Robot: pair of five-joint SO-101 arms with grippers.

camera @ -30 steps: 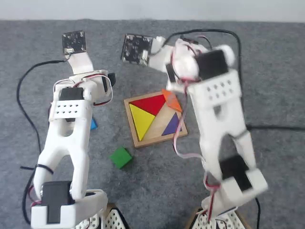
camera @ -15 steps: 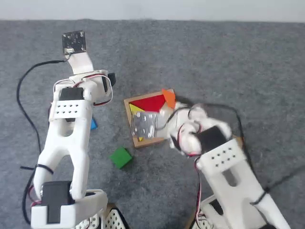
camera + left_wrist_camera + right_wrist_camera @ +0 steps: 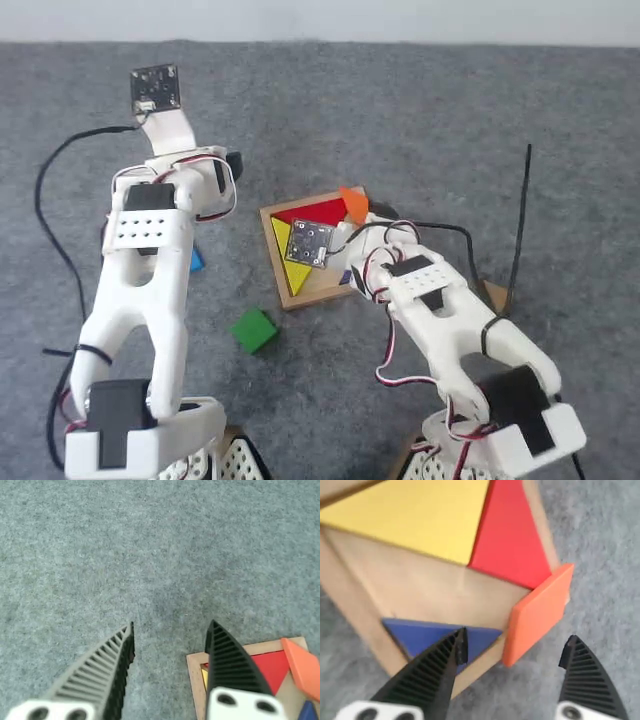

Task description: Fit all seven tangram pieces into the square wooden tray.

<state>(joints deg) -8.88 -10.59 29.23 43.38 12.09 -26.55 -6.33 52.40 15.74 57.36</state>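
I kept my right tool (image 3: 516, 636) wide open and empty over the square wooden tray (image 3: 310, 293), apparently because the flat orange wooden piece (image 3: 537, 612) lay unseated across its 1 o'clock rim.

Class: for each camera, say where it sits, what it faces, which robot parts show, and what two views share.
High view: fixed above, looking down; left arm, right arm, wooden tray, green cube.
Left wrist view: on left arm, facing carpet by the tray's corner; open left gripper.
Right wrist view: on right arm, close over the tray; open right gripper.
Shared: both wrist views show the orange piece on the tray's rim.
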